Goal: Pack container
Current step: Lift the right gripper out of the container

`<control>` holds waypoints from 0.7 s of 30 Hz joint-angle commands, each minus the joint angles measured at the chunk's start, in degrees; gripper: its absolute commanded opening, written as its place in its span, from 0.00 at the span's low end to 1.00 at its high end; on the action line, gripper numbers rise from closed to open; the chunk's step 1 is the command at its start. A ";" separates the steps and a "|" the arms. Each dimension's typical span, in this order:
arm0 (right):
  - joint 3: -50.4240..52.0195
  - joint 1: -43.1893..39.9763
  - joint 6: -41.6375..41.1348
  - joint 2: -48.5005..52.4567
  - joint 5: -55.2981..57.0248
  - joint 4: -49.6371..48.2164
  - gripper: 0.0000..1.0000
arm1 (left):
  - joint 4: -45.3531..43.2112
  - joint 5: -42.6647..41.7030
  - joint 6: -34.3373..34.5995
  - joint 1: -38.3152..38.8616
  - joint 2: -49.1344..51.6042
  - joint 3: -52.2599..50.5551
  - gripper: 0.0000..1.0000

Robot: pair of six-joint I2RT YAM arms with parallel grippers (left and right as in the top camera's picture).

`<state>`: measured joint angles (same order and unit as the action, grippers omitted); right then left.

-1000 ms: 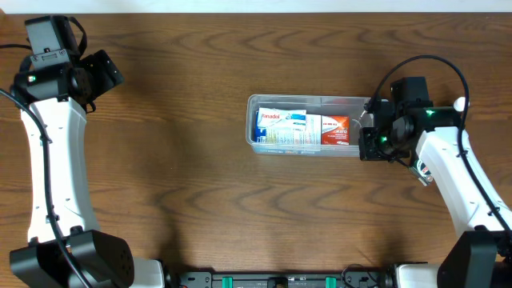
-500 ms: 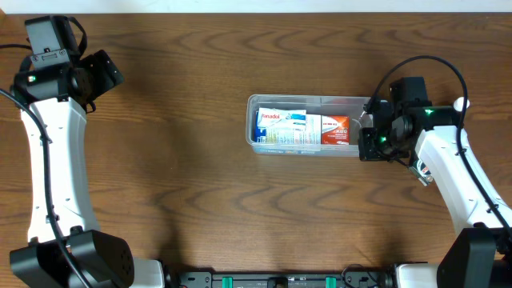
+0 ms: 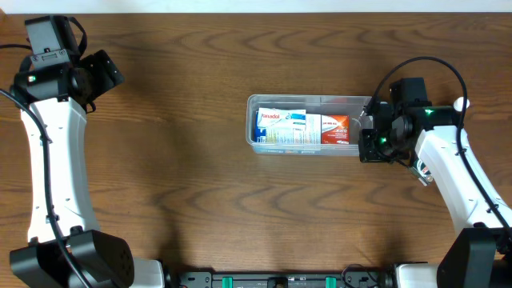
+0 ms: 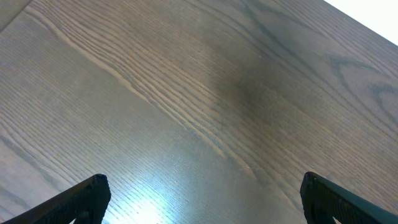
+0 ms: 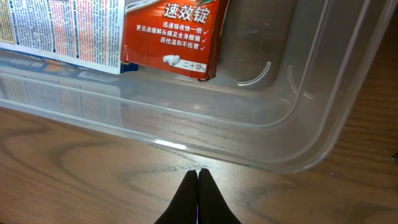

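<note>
The clear container (image 3: 251, 125) lies at the table's middle right. Inside it lie a blue-and-white box (image 3: 281, 128) and, to its right, a red box (image 3: 335, 130). My right gripper (image 3: 365, 140) sits at the container's right end. In the right wrist view it (image 5: 198, 172) is shut and holds nothing, its tips over the wood just outside the container's wall (image 5: 249, 134); the red box (image 5: 177, 34) and the white box (image 5: 68, 31) show beyond. My left gripper (image 3: 102, 72) is far off at the back left, open (image 4: 202, 186) over bare wood.
The dark wooden table (image 3: 176, 176) fills the view. Its far edge (image 3: 240, 11) runs along the top, close behind the left arm. The container's right end (image 5: 292, 87) holds no box.
</note>
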<state>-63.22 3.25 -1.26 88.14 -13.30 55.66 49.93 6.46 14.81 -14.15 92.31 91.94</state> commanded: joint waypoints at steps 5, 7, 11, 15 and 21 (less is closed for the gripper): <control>0.42 0.57 -0.42 0.87 1.09 -2.25 0.02 | 0.15 0.87 -0.33 -0.20 0.07 0.22 0.98; 0.42 0.57 -0.39 1.79 1.09 -2.54 0.02 | 0.15 0.87 -0.33 -0.17 0.07 0.22 0.98; 0.42 0.57 -0.42 4.87 1.03 -2.51 0.02 | 0.15 0.87 -0.33 -0.20 0.07 0.22 0.98; 0.42 0.57 0.09 7.56 0.98 -2.67 0.01 | 0.15 0.87 -0.33 -0.20 0.07 0.22 0.98; 0.17 0.57 1.11 2.89 0.81 -2.91 0.01 | 0.15 0.87 -0.33 -0.17 0.07 0.22 0.98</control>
<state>-63.11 3.25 -0.97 94.76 -12.62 52.88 49.93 6.46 14.81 -14.15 92.31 91.94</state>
